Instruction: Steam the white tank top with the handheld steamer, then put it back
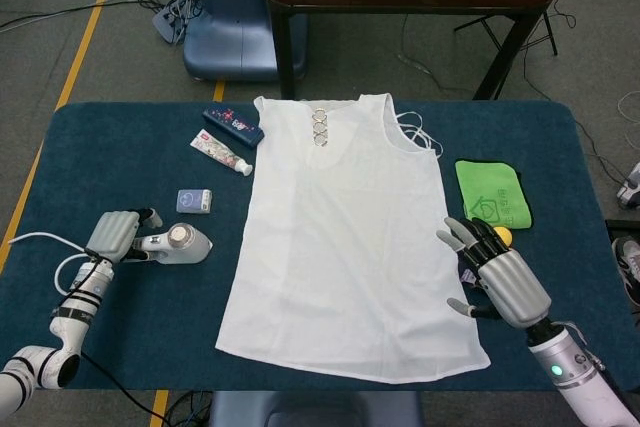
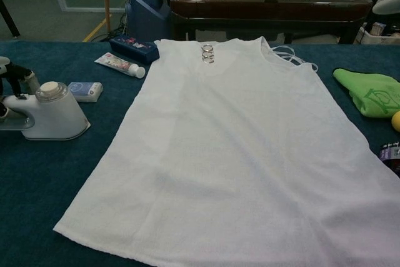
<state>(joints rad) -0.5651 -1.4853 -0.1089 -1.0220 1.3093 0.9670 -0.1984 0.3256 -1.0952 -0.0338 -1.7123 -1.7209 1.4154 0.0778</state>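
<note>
The white tank top (image 1: 345, 237) lies spread flat across the middle of the blue table (image 1: 100, 147), neckline toward the top of the frame, hem toward the bottom, with its row of small metal rings (image 1: 319, 127) at the collar. Over at the left edge of the head view, the steamer (image 1: 178, 241) sits on the table, well clear of the shirt, and the left hand (image 1: 115, 237) is at its handle with fingers opening to let go of it; the chest view shows the steamer (image 2: 47, 112) standing on its base at the left edge, white cord (image 1: 40, 252) trailing off behind. At the lower right of the head view, the right hand (image 1: 500, 277) hangs beside the shirt's right edge, fingers spread and holding nothing. Just above the steamer is a small blue-and-white packet (image 1: 194, 201); further up, a white tube (image 1: 222, 155) and a dark blue box (image 1: 233, 127). On the right, a folded green cloth (image 1: 492, 193) and a yellow ball (image 1: 503, 236) peeking out behind the right hand.
</note>
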